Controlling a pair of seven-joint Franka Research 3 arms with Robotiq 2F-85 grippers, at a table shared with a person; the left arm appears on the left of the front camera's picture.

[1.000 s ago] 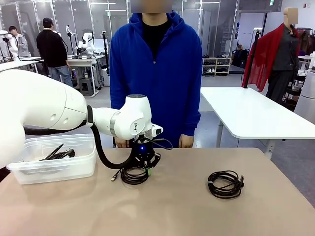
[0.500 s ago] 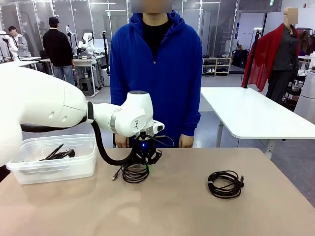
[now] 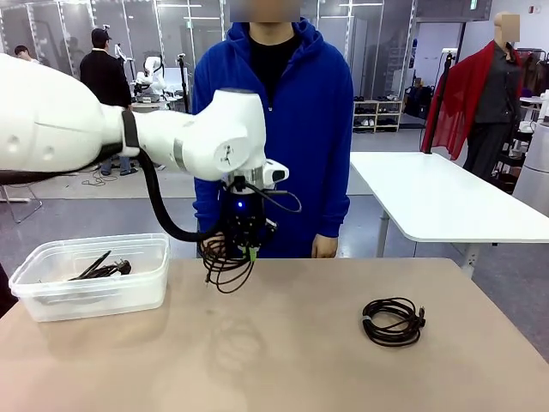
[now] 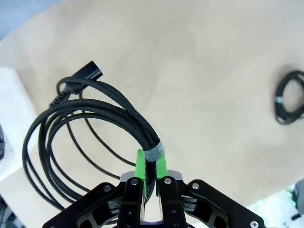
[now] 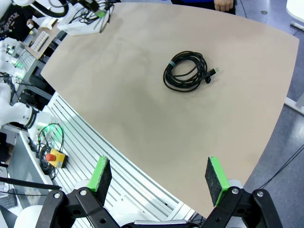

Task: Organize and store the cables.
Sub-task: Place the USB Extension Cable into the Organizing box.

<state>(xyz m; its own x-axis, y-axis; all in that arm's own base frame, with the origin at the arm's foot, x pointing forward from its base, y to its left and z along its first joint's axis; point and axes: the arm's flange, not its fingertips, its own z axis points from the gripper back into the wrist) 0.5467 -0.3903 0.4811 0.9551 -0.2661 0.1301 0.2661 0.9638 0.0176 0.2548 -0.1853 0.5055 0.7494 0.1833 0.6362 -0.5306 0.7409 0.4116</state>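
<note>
Left gripper is clamping the cable coil right of the bin; right gripper is gaping. Loops should be clearing the rim before release.

The left arm reaches in from the robot's left to the middle, its wrist bent so that the left gripper points straight down, held up in the air (a blue light glows on its body). Its green pads are pinched tight on a coiled cable. The right gripper hangs high, looking down, with its jaws spread wide.
</note>
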